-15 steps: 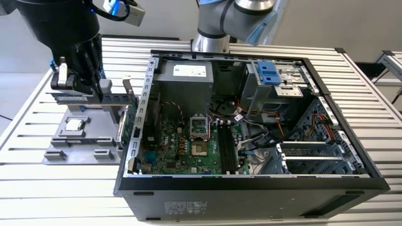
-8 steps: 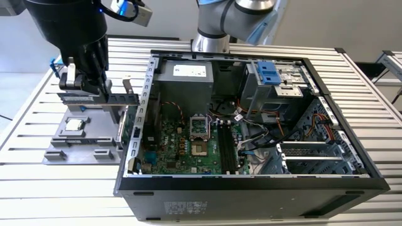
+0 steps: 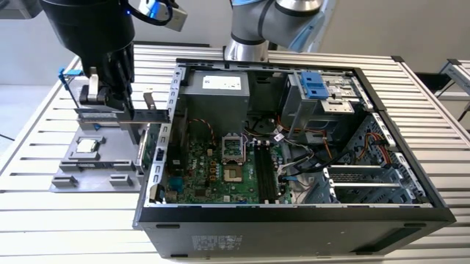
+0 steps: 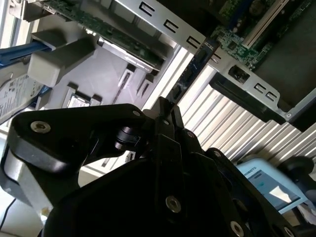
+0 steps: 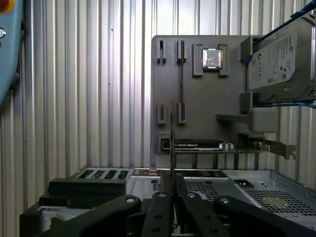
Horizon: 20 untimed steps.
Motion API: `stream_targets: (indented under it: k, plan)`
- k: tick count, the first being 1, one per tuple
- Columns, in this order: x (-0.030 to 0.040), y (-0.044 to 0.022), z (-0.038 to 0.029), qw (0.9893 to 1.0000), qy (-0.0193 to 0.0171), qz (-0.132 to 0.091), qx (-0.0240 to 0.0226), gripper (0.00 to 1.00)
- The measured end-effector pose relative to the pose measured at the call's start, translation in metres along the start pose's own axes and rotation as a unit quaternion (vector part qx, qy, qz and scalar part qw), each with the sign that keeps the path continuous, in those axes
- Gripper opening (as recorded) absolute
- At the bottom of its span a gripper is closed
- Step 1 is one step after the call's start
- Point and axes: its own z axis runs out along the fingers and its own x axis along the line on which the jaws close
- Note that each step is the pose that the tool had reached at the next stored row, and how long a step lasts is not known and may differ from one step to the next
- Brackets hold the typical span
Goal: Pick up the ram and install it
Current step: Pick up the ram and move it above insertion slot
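The tray point(image 3: 96, 170) lies on the tabletop point(image 3: 44, 220), at the exterior view's left of the computer case point(image 3: 294, 220) (hand point(image 5: 173, 193) with ram point(image 5: 173, 143) above).

Soft, even light fills every view, glaring white off the ribbed tabletop point(image 4: 217, 113) just past the fingers point(image 5: 160, 212), which loom dark and blurred in both wrist views, the ram point(image 5: 173, 143) clamped between them a thin silhouette, and the computer case point(image 3: 294, 217) beside them shadowed inside.

Silver ribbed bench point(image 3: 44, 198), matte grey parts tray point(image 3: 96, 168), black computer case point(image 3: 294, 228) with green motherboard point(image 3: 213, 176) and blue drive bracket point(image 3: 313, 85), silver processor chip point(image 3: 87, 146), blue-framed silver hard drive point(image 5: 279, 59), black gripper point(image 5: 173, 190), thin dark edge of the ram point(image 5: 173, 148).
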Motion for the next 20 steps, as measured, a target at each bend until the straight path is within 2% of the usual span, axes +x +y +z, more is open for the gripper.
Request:
stream_targets:
  k: [8,20]
  plan:
    - [-0.0001,-0.0100,-0.0003,1.0000,0.0000,0.002,0.0000,0.00]
    - [-0.0006,-0.0254,-0.0007,0.9998,-0.0005,0.021,0.0003,0.00]
